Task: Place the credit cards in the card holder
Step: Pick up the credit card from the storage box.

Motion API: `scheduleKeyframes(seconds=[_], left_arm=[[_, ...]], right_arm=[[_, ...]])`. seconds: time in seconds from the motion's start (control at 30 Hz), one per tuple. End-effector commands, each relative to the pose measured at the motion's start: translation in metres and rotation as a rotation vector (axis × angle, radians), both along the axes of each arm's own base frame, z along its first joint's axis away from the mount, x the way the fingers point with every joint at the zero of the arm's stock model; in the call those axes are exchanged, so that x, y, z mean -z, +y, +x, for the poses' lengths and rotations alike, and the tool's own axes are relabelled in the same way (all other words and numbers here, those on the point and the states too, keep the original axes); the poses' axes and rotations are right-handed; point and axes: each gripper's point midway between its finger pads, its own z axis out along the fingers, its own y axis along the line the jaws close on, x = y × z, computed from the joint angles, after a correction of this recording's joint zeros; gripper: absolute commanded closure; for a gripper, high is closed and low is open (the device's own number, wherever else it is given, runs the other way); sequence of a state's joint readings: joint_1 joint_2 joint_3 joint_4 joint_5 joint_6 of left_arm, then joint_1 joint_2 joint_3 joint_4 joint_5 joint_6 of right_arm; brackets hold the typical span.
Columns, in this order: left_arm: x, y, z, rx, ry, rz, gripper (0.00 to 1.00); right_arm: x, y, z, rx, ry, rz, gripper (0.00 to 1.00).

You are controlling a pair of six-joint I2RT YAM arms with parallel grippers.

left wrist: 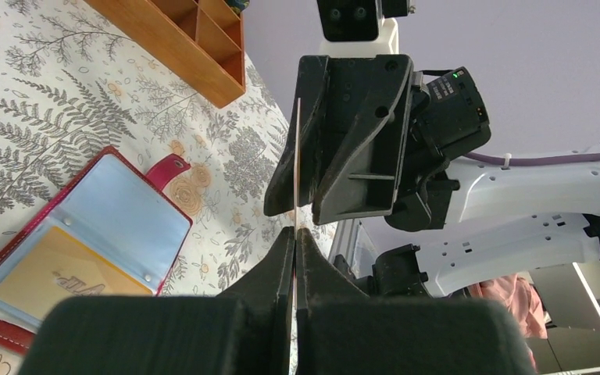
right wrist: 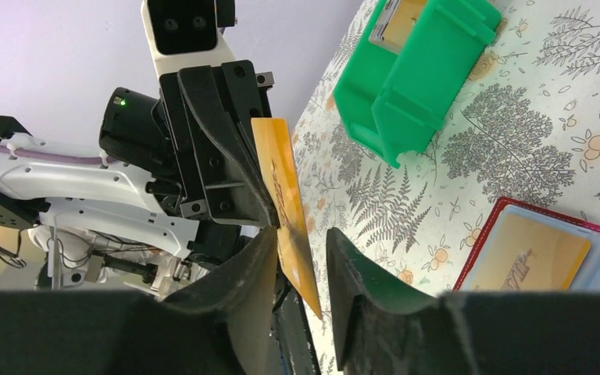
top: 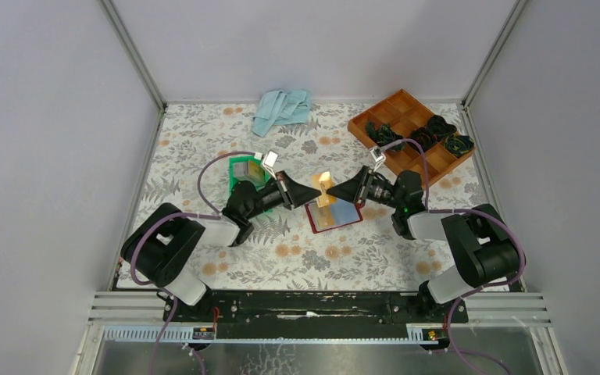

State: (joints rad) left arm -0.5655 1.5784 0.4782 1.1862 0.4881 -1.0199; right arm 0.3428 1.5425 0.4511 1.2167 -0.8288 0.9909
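— Grey leaf-print covered the table [top: 297,258]. What sat on it?

— A wooden compartment tray [top: 401,104] at 1 o'clock and a green bin [right wrist: 430,70] at 10 o'clock from centre. At centre the card holder [top: 346,214] lay open and flat, with one stored card [left wrist: 55,277] showing in a pocket.

— And the card in play?

— A gold credit card [right wrist: 285,203] stood on edge in the air, just at 12 o'clock of the holder, between the two grippers. The left gripper [top: 315,193] was clamped tight on one end. The right gripper [right wrist: 301,238] straddled the other end with its jaws apart, and a gap showed beside the card.

— So which step?

— A handover, I'd judge, with the left arm as carrier.

— Next move?

— The right gripper would need to back off toward 3 o'clock without dragging the card. Then the left would have to tip the card flat and slide a short edge into the empty blue-grey pocket. The holder lay unpinned, so it could skid.
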Motion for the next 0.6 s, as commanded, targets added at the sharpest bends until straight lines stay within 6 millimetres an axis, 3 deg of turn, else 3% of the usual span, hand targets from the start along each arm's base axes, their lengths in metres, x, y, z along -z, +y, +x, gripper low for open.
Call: scheduleKeyframes(seconds=[0.0,0.23,0.3,0.57], left_arm=[[-0.006,0.004,0.003,-0.041,-0.032,-0.036,1.0],[0.015,0.011,0.01,-0.109,0.04,0.032,1.0],[0.022,0.012,0.012,-0.128,0.06,0.06,1.0],[0.063,0.007,0.006,-0.184,0.217,0.183,1.0]], right_arm=[[-0.002,0.0,0.0,-0.004,-0.059,-0.022,0.58],[0.003,-0.009,0.007,0.048,-0.072,-0.091,0.49],[0.005,-0.015,0.012,0.08,-0.079,-0.124,0.4],[0.034,-0.042,0.03,0.243,-0.035,-0.355,0.42]])
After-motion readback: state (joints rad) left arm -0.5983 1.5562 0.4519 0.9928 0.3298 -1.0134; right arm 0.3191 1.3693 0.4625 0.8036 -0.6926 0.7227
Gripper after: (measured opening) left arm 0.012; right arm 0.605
